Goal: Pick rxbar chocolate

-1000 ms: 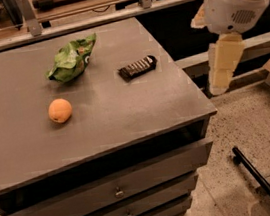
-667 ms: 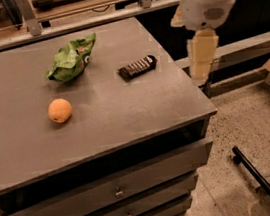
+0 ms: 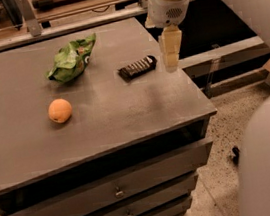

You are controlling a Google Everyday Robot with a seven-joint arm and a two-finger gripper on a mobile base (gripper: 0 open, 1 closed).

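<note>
The chocolate bar lies flat on the grey cabinet top, toward the right rear, with its long side running roughly left to right and slightly tilted. The gripper hangs pointing down just to the right of the bar, close to the top's right edge and seemingly a little above the surface. Whether it is spread or closed cannot be told from this view. The green snack bag sits well to the left of the bar and the orange further left and nearer the front, so neither crowds the pick.

The main risk is the offset. The gripper is beside the bar, not over it, and a descent from here would probably meet bare tabletop or clip the bar's right end and push it away. The bar is thin and flat, so a grasp that comes down too shallow may slide over the slick wrapper, while one that presses too hard may jam against the hard top. If the grip line does not cross the bar's narrow side, the bar may pivot and squirt out. A nudge toward the right edge could also send it off the cabinet onto the floor.
</note>
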